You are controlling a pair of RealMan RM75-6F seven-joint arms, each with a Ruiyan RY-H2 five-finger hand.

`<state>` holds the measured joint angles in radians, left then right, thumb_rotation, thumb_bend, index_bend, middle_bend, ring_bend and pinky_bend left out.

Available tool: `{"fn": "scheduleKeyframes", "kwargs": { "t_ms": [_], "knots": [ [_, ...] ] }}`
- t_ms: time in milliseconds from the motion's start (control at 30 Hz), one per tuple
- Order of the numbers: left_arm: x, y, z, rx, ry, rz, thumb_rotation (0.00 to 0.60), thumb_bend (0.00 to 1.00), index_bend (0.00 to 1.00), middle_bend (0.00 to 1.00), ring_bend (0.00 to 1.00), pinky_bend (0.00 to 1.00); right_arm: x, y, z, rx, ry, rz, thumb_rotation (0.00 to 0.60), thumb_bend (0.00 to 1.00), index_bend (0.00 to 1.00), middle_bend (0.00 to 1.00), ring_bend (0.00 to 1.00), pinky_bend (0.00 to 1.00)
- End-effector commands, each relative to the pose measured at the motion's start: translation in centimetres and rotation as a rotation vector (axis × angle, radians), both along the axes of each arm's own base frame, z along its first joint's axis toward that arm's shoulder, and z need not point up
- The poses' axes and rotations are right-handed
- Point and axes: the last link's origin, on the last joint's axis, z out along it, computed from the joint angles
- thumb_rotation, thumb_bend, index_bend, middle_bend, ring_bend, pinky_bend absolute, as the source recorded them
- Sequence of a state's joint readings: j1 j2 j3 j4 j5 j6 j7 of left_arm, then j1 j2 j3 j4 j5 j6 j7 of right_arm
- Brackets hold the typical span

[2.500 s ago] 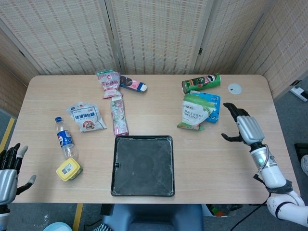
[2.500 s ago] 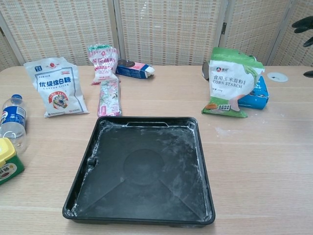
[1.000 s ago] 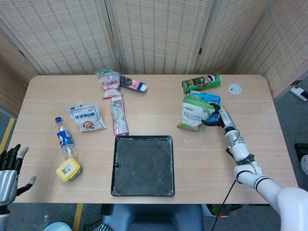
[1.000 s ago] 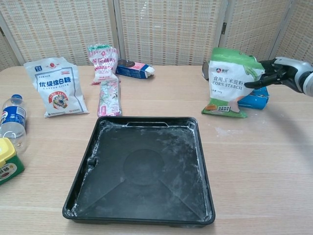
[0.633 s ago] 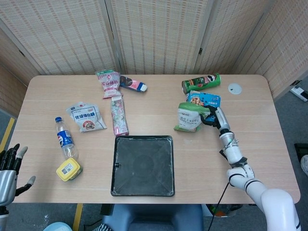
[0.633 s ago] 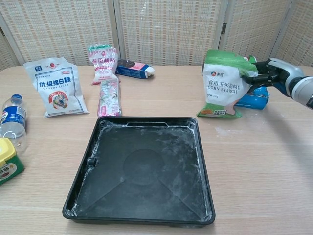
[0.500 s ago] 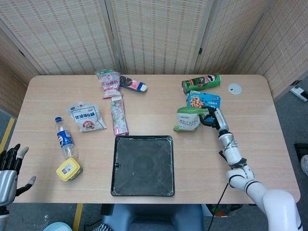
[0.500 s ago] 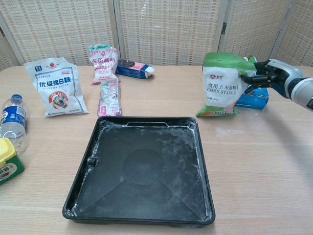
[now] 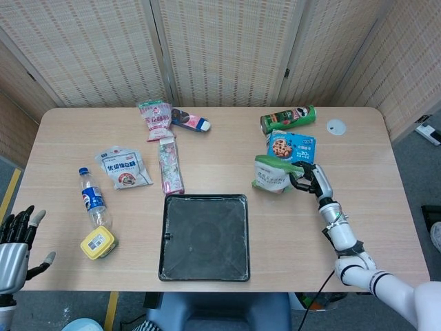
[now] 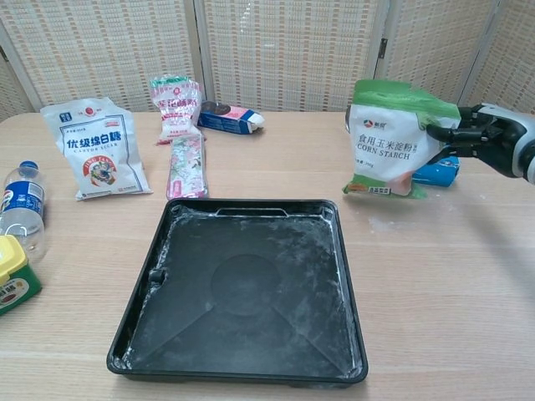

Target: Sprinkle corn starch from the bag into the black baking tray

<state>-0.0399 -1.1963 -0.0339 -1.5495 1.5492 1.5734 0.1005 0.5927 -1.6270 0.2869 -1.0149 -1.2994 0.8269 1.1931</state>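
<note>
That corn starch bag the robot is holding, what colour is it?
The corn starch bag is white with a green top band, clearest in the chest view.

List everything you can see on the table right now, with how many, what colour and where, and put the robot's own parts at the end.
corn starch bag: 1, green and white, right of centre, held up behind the tray's far right corner
black baking tray: 1, black dusted white, front centre
white sugar bag: 1, white, left
water bottle: 1, clear with blue cap and label, left, lying down
yellow box: 1, yellow, front left
pink snack packets: 2, pink, back centre-left
pink and blue pack: 1, back centre
chip can: 1, green, back right, lying down
blue cookie bag: 1, blue, behind the corn starch
white disc: 1, back right
table: 1, light wood
left hand: open, front left edge
right hand: grips the corn starch bag
</note>
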Motion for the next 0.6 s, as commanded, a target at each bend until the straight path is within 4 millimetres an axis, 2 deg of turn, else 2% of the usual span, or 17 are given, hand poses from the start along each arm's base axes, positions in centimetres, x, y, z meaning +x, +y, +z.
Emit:
{"fn": "scheduleKeyframes", "kwargs": {
  "t_ms": [33, 433, 500, 600],
  "knots": [
    [0.0, 0.1, -0.2, -0.006, -0.002, -0.002, 0.600, 0.30, 0.12, 0.00, 0.01, 0.00, -0.5, 2.1, 0.9, 0.006, -0.042, -0.020, 0.600, 0.58, 0.61, 0.44, 0.52, 0.46],
    [-0.5, -0.4, -0.1, -0.008, -0.013, 0.006, 0.600, 0.30, 0.12, 0.00, 0.01, 0.00, 0.2, 5.9, -0.6, 0.045, -0.088, -0.033, 0.600, 0.58, 0.60, 0.42, 0.49, 0.43],
    [-0.6, -0.5, -0.2, -0.010, -0.015, 0.011, 0.600, 0.30, 0.12, 0.00, 0.01, 0.00, 0.2, 6.6, -0.8, 0.074, -0.092, -0.027, 0.600, 0.58, 0.55, 0.40, 0.48, 0.42],
    [-0.8, -0.6, -0.2, -0.012, -0.016, 0.022, 0.600, 0.30, 0.12, 0.00, 0.01, 0.00, 0.3, 7.8, -1.0, 0.123, -0.097, -0.005, 0.600, 0.58, 0.42, 0.35, 0.43, 0.38]
  ]
}}
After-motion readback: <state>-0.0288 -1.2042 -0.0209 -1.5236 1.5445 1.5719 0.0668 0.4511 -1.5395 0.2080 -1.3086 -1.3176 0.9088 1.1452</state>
